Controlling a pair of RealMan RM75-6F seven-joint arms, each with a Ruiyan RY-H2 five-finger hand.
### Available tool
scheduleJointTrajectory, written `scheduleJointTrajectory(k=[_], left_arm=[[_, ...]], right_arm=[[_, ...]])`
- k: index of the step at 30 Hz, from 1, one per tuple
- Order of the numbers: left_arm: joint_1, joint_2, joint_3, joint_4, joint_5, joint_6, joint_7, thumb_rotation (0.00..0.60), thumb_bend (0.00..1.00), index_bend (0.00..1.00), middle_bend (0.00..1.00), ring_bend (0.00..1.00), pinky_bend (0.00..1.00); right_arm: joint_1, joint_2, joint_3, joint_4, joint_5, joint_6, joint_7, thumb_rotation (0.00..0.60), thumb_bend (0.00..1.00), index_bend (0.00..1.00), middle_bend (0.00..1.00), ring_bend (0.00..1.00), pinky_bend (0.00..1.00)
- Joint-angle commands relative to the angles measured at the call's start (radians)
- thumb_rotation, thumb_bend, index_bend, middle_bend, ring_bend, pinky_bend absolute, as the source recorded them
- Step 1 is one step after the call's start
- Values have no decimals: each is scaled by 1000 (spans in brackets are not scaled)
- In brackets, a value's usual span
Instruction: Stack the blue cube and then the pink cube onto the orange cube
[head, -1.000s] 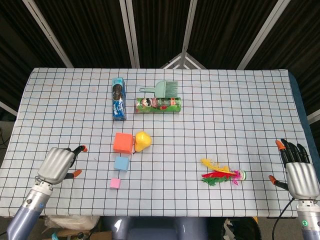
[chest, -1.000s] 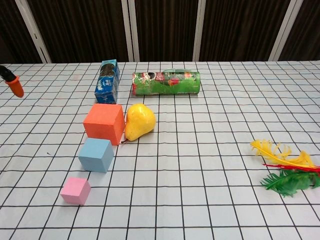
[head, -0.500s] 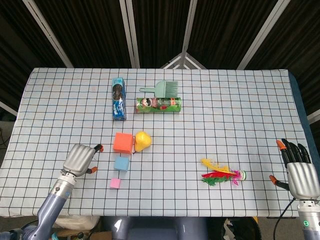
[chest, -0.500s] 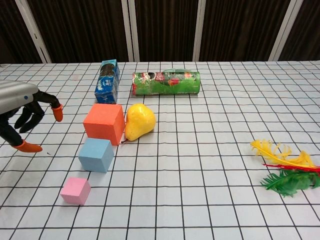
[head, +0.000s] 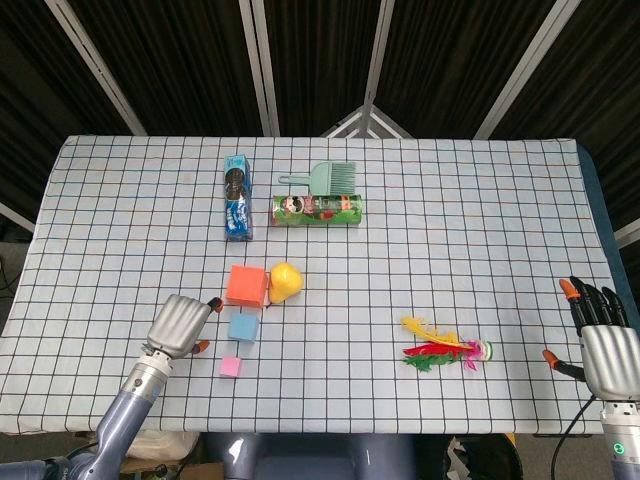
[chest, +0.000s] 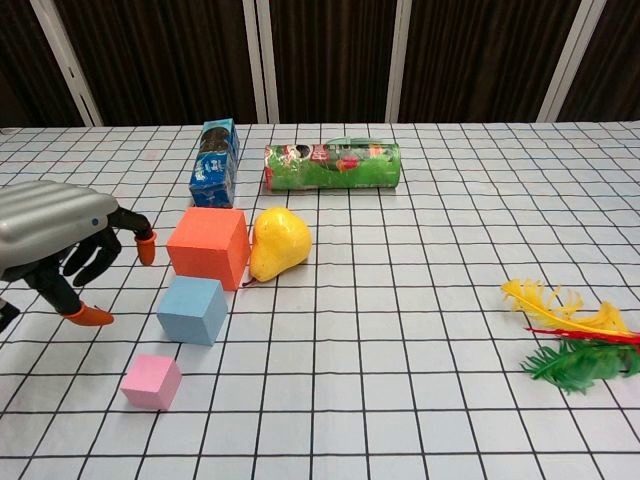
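The orange cube stands left of centre, with the blue cube just in front of it and the small pink cube nearest the front edge. My left hand hovers just left of the blue cube, fingers apart and holding nothing, a small gap from the cubes. Over the table's front right corner my right hand is open and holds nothing; the chest view does not show it.
A yellow pear touches the orange cube's right side. Behind lie a blue packet, a green can on its side and a green brush. A feathered shuttlecock lies at the front right.
My left hand has travelled right, from near the table's left edge to just beside the blue cube. The right hand has slipped slightly to the right. The cubes have not moved.
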Motion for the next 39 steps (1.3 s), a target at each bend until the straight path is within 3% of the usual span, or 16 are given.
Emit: scheduleJointTrajectory(k=[1,23,39], left_arm=[[-8,-13,2,3,-2,7,13,600,188,373,746,666,823],[-68,-141,1,68,-57,39,99,600,189,363,747,670,823],[-80,-141,5,54,-52,71,101,600,189,337,748,671,823]], right_arm=[[-2,2,0,1,-1,3,5,600,173,42,85,108,81],[-6,13,1,14,-3,3,55,600,173,42,85,108,80],[6,4,-5,7,-7,-18,20,600,173,42,85,108,82]])
